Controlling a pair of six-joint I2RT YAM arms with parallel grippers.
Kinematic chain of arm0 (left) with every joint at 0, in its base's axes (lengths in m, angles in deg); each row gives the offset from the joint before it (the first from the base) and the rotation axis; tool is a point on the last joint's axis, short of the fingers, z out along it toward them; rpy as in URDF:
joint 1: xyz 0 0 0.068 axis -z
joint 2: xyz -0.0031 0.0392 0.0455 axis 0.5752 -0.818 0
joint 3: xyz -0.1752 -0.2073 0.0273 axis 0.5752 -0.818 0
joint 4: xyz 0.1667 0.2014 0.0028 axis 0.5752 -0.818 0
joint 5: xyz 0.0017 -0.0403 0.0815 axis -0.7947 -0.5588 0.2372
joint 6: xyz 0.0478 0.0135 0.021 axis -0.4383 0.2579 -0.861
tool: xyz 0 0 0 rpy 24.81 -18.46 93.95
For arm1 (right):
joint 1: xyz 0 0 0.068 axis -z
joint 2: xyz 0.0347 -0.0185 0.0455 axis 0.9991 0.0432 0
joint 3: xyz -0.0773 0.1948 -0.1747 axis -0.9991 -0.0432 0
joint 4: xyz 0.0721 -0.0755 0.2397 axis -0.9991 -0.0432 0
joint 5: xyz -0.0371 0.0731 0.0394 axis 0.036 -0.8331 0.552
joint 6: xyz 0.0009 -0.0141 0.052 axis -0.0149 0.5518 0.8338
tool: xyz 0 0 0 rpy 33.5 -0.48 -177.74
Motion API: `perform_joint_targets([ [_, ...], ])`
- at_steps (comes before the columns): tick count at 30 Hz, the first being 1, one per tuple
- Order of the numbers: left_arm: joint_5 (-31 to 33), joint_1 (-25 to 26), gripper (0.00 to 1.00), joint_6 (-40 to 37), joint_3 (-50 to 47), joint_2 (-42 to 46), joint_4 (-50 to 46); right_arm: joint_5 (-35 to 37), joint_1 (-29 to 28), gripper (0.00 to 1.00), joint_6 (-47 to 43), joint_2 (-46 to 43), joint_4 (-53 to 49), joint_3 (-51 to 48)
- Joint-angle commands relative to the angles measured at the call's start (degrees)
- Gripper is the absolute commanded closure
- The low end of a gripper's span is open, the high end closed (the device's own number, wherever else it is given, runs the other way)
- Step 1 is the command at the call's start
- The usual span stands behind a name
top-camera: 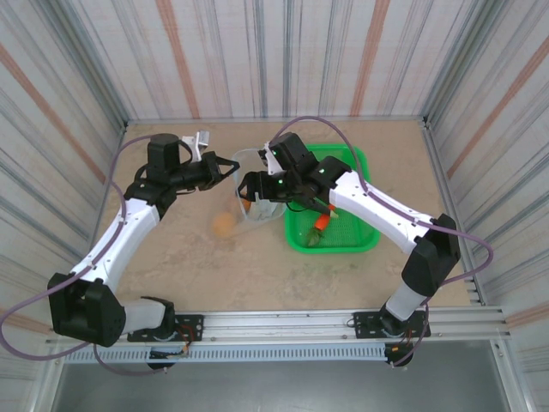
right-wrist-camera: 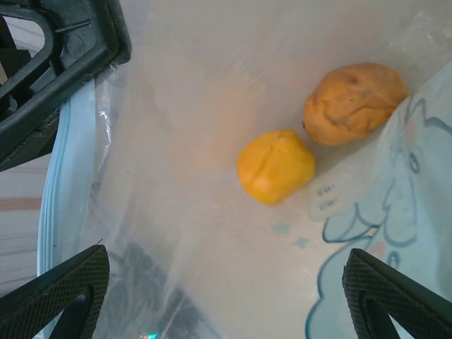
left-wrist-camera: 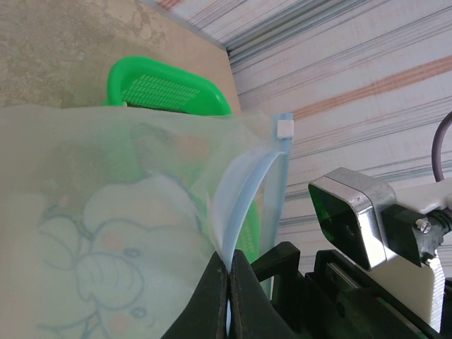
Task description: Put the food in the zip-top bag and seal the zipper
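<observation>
**Q:** Where's the bag (left-wrist-camera: 106, 212) at?
**A:** My left gripper (left-wrist-camera: 227, 272) is pinched tight on its zipper (left-wrist-camera: 244, 191). My right gripper (right-wrist-camera: 222, 282) gapes wide over a yellow piece (right-wrist-camera: 275, 166), probably inside the bag.

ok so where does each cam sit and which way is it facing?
Top external: above and behind the bases, looking down at the table; both arms show, left gripper and right gripper meeting at the zip-top bag.
Left wrist: on the left arm, looking along its shut fingers at the zipper, green basket behind.
Right wrist: on the right arm, looking down between its open fingertips at two orange food pieces.
Shared: bag in all three; basket in top and left wrist.
</observation>
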Motion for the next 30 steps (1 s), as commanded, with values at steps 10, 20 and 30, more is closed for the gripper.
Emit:
perform_joint_targets([
  [10, 1.5, -0.6, 1.00, -0.3, -0.2, 2.4, -1.9, 7.8, 4.5, 0.28, -5.3, -7.0, -12.0, 5.4],
  [20, 1.4, -0.8, 1.00, -0.1, 0.2, 2.9, -2.3, 17.4, 15.8, 0.36, -5.8, -9.3, -19.2, -0.6],
  [30, 0.6, -0.8, 1.00, 0.6, -0.2, 1.6, -1.9, 24.4, 23.6, 0.29, -17.2, 5.2, -16.0, 1.9],
])
